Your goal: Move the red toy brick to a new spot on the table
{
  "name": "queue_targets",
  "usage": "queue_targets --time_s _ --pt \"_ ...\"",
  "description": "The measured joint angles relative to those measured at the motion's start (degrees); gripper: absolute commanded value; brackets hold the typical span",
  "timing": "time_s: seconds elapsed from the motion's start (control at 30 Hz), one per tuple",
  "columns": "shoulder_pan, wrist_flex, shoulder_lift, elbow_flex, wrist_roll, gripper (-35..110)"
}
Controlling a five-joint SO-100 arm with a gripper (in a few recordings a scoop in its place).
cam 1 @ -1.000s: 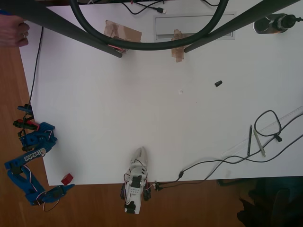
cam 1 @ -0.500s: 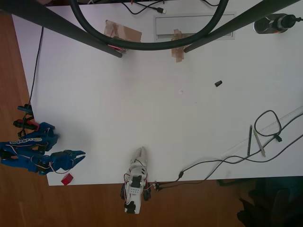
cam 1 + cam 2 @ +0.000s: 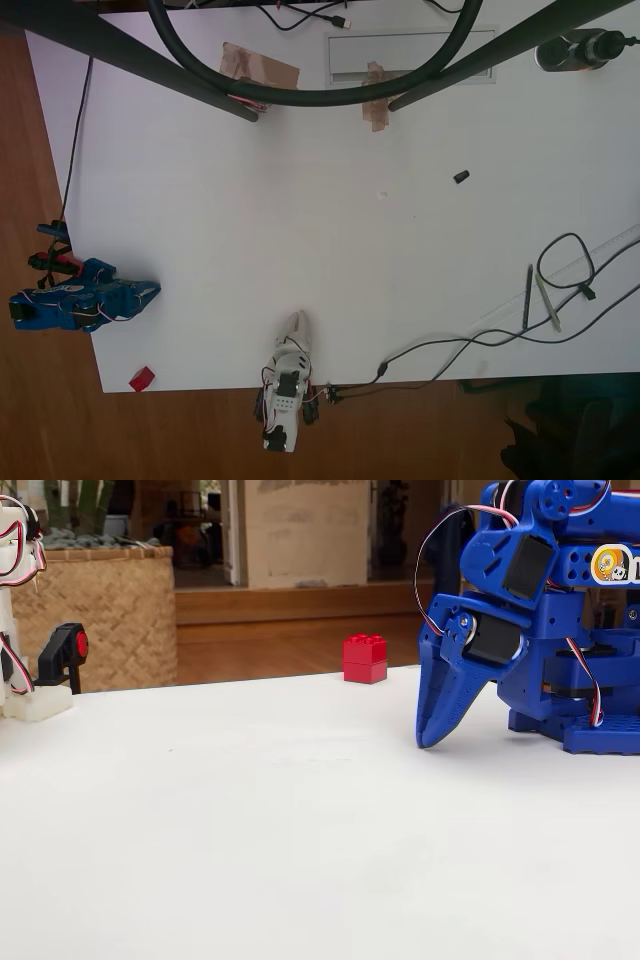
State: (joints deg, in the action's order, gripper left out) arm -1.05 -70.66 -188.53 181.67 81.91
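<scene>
bricks: one red toy brick (image 3: 365,658) at table (image 3: 300,230) corner | jaws (image 3: 432,735): closed, empty, tips down

The overhead view looks straight down from high up, taking in nearly the whole white desk (image 3: 330,230) and the wooden floor along its left and lower edges. The fixed view sits low at desk level, close to the blue arm (image 3: 545,610), facing across the surface toward the red toy brick (image 3: 365,659) at the far edge. Both views share the blue arm (image 3: 80,305), the brick (image 3: 142,378) and that desk corner.
</scene>
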Motion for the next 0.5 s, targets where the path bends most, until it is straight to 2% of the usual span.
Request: queue_targets --time_s 0.3,0.5 --pt "3.2 0.4 -0.9 1.0 -8.2 1" --pt "3.2 0.4 -1.0 1.0 -9.3 1"
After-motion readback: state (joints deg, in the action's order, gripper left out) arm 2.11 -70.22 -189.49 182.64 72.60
